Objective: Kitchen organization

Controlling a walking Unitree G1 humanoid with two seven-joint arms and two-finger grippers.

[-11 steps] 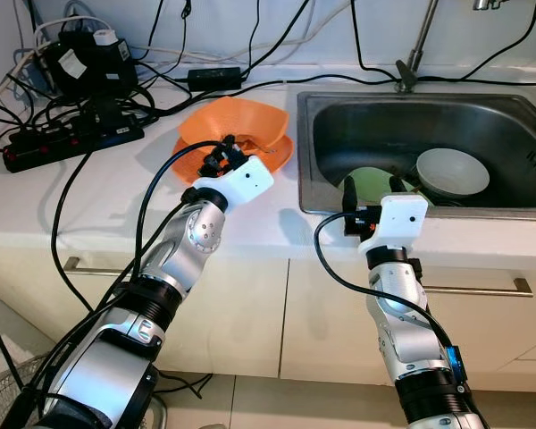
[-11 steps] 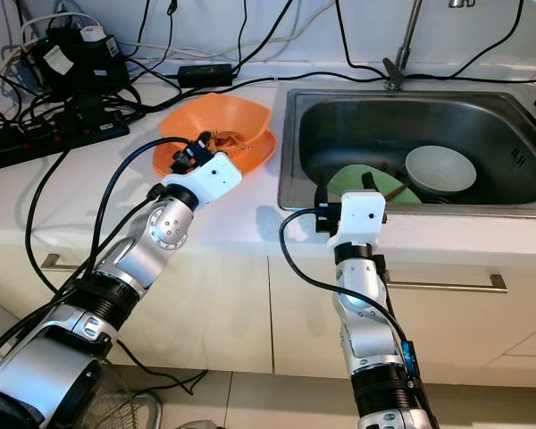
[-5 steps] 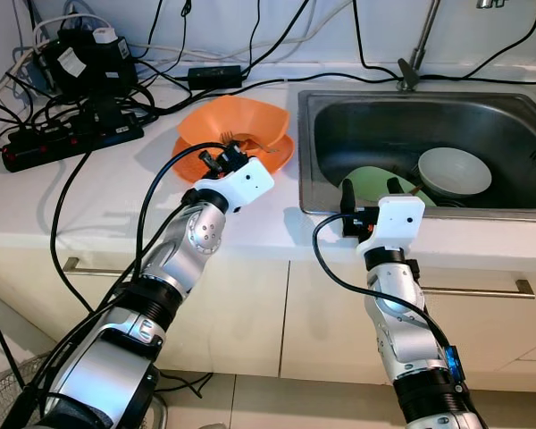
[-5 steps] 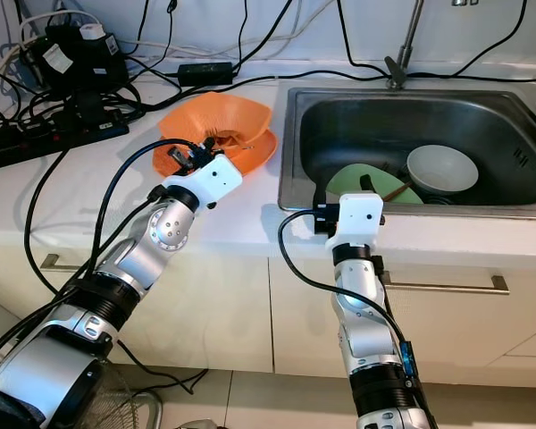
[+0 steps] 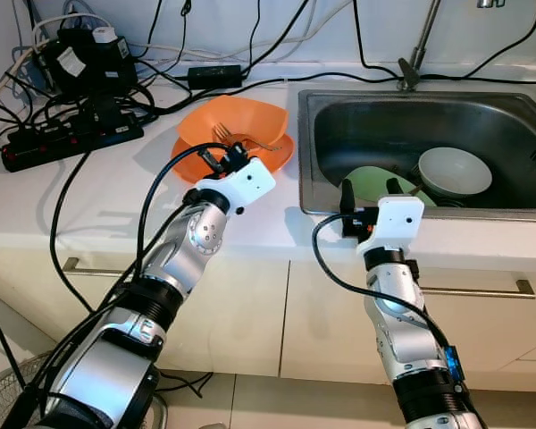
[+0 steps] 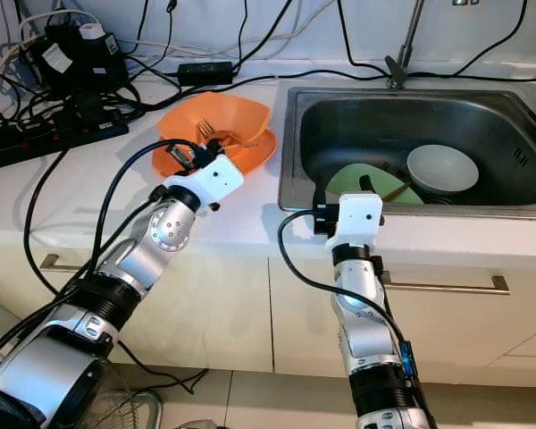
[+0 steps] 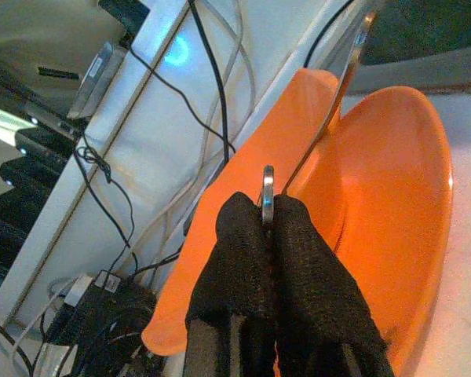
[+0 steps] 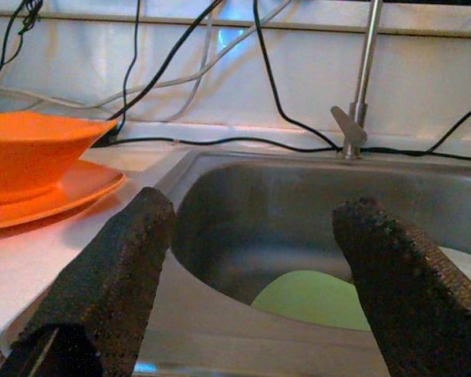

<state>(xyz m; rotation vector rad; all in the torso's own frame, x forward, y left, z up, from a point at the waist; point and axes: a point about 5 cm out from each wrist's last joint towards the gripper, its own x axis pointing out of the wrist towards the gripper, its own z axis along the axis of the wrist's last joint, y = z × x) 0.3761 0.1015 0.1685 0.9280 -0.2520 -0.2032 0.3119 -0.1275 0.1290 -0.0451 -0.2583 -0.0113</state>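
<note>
Fork (image 5: 243, 139) clamped at handle by left gripper (image 7: 268, 214), tines held over orange bowl (image 5: 235, 119) on counter (image 5: 98, 192). Right gripper (image 8: 255, 243) spread wide at front edge of sink (image 5: 339, 134), nothing held.

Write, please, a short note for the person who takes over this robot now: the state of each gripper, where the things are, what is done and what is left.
Left gripper: shut on the handle of a metal fork, held over the orange plastic bowl that stands on an orange plate on the white counter.
Right gripper: open, holding nothing, at the front edge of the steel sink.
In the sink: a light green plate and a white bowl.
Done: the orange dishes are on the counter, and the fork is gripped.
Left: probably to put the fork down and to take out the sink dishes.
</note>
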